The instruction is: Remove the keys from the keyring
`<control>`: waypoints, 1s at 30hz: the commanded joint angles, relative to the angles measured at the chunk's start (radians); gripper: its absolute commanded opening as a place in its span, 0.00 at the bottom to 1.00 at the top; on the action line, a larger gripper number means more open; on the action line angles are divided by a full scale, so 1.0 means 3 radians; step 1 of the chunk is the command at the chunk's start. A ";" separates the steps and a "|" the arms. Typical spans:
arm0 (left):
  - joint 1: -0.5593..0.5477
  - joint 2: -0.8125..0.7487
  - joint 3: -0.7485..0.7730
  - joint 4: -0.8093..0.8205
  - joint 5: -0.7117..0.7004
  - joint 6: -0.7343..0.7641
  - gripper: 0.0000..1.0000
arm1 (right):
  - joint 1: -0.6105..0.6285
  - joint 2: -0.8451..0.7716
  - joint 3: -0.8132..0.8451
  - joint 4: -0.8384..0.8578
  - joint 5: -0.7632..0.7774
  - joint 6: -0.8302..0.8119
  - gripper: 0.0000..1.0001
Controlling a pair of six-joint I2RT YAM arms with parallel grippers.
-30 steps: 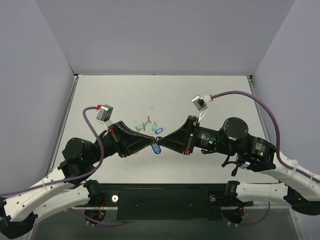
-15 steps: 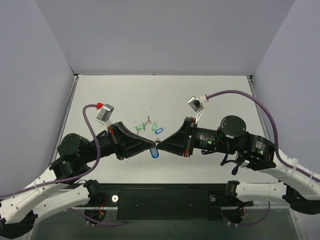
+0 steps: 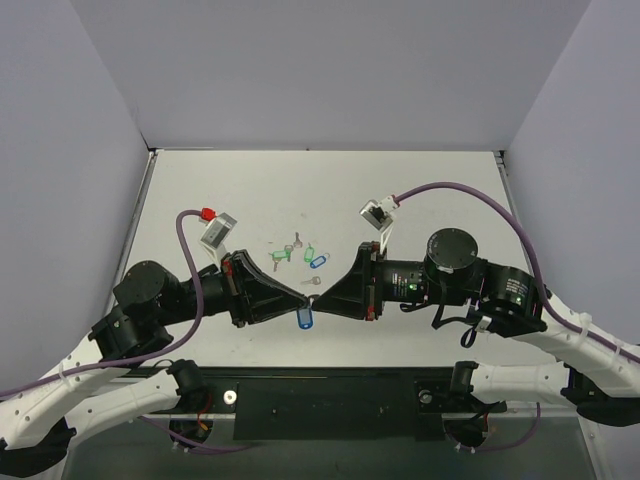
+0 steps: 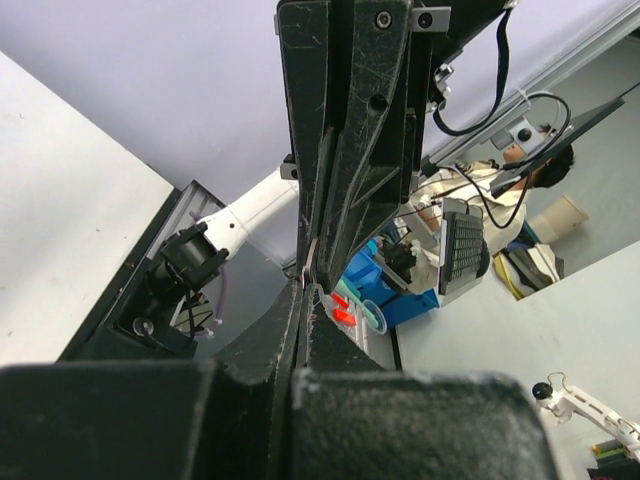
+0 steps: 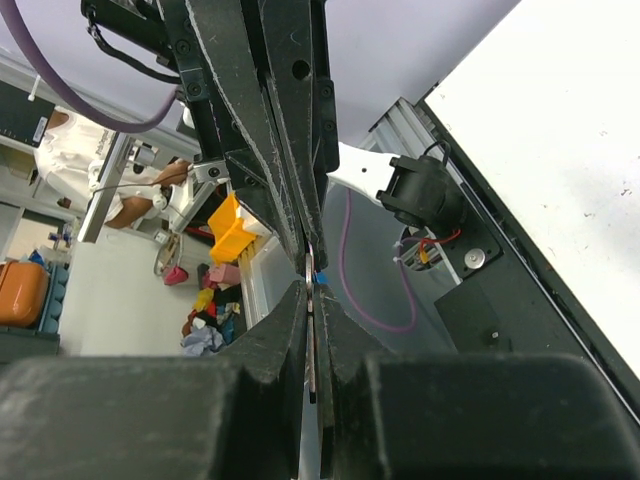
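Note:
Both grippers meet tip to tip above the near middle of the table. The keyring's blue tag [image 3: 305, 318] hangs just below that meeting point. My left gripper [image 3: 301, 298] is shut, and only a thin sliver of metal shows at its tip [image 4: 303, 298], so I take it to be pinching the keyring. My right gripper [image 3: 320, 299] is shut on a flat silver key [image 5: 312, 335] seen edge-on between its fingers, with a speck of the blue tag [image 5: 310, 275] past the tips. The thin ring itself is too small to make out.
On the table behind the grippers lie two green tags [image 3: 281, 255] [image 3: 308, 253], another blue tag [image 3: 318, 262], a lone silver key [image 3: 312, 282] and a small key [image 3: 297, 240]. The table's black near edge [image 3: 330, 375] runs just below the arms.
Both grippers, still pinched together, have drifted toward the near edge. The hanging blue tag has moved with them. Both wrists have rolled a little.

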 commanded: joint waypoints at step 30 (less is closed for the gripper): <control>-0.0022 0.0225 0.0620 -0.0716 0.0875 0.0562 0.00 | -0.0015 0.0242 0.0358 -0.0209 -0.0426 -0.0073 0.00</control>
